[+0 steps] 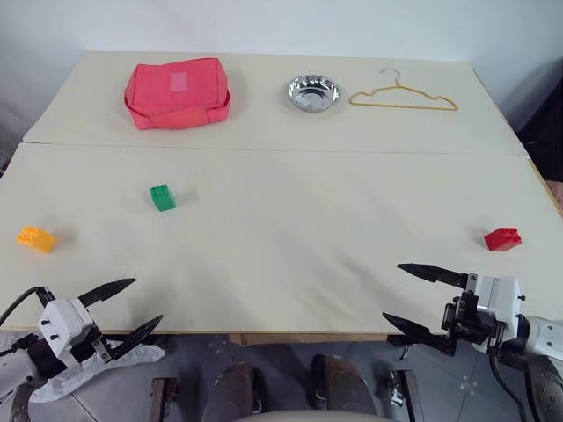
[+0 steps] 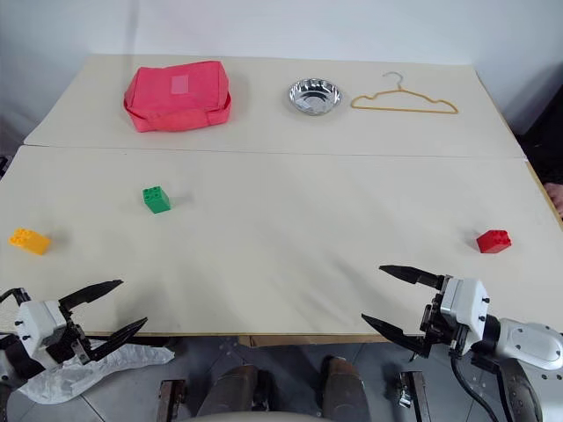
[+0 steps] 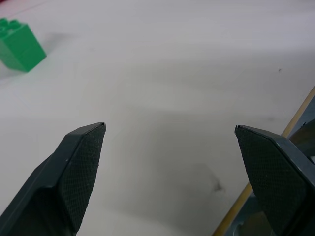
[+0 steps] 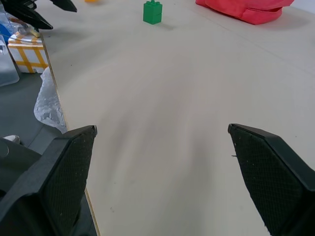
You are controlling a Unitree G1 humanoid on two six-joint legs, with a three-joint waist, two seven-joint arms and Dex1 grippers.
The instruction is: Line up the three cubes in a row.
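Three cubes lie far apart on the cream table (image 1: 290,237). The green cube (image 1: 162,197) sits left of centre, the orange-yellow cube (image 1: 36,238) is near the left edge, and the red cube (image 1: 502,238) is near the right edge. My left gripper (image 1: 132,308) hovers open at the table's front left edge, below the orange-yellow cube, with nothing between its fingers. At the front right edge my right gripper (image 1: 405,297) also stands open and empty, below and left of the red cube. The green cube (image 3: 18,46) appears ahead of the left fingers, and the green cube (image 4: 152,12) lies far ahead of the right fingers.
Along the back of the table stand a large red fabric pouch (image 1: 178,92), a small metal bowl (image 1: 313,92) and a yellow clothes hanger (image 1: 402,95). A seam (image 1: 264,149) crosses the table between them and the cubes. Crumpled plastic (image 2: 97,365) lies below the front left edge.
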